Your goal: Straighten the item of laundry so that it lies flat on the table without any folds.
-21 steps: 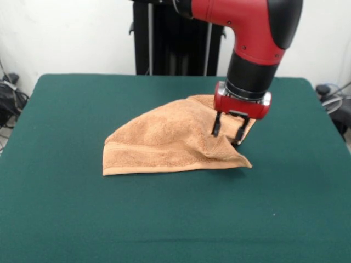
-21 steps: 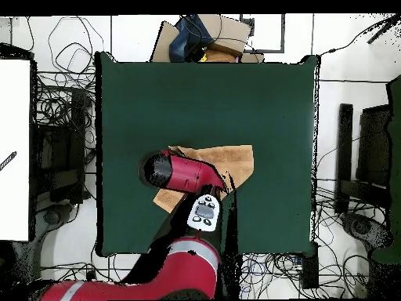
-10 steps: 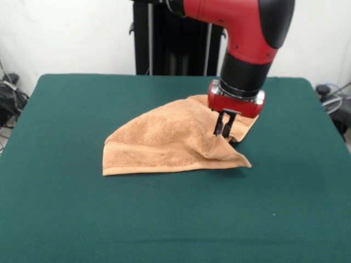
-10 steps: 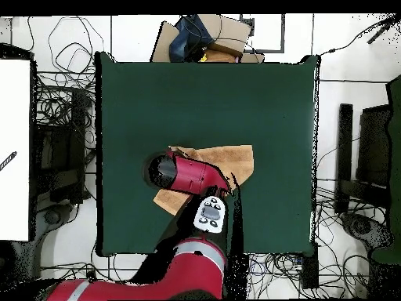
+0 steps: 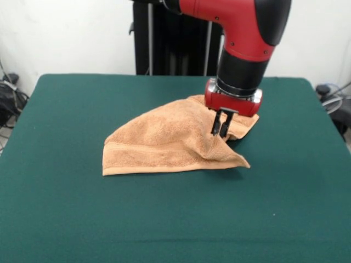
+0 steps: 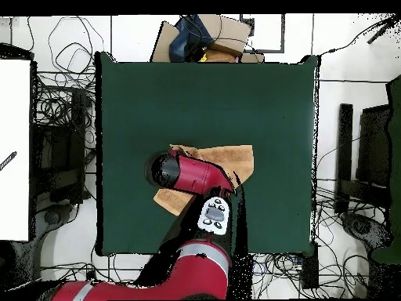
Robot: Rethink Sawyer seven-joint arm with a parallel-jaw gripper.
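The item of laundry [image 5: 164, 139] is an orange-tan terry towel, folded over itself into a rough triangle on the green table [image 5: 82, 219]. A ridge of cloth rises toward its right side. My gripper [image 5: 220, 130] stands on that ridge, fingers shut together and pinching a raised pleat of the towel. In the overhead view the arm covers the gripper and the towel's middle; only the towel's right part [image 6: 235, 161] and a lower-left corner [image 6: 168, 200] show.
Cables and equipment lie on the floor around the table [image 6: 298, 94]. A cardboard box with dark items [image 6: 205, 35] sits just past the table's top edge in the overhead view. A white panel [image 6: 14, 149] stands at the left.
The fingers, open astride the towel's ridge a second ago, have shut on it. The arm has since shifted slightly left in the front view, drawing the pinched cloth with it.
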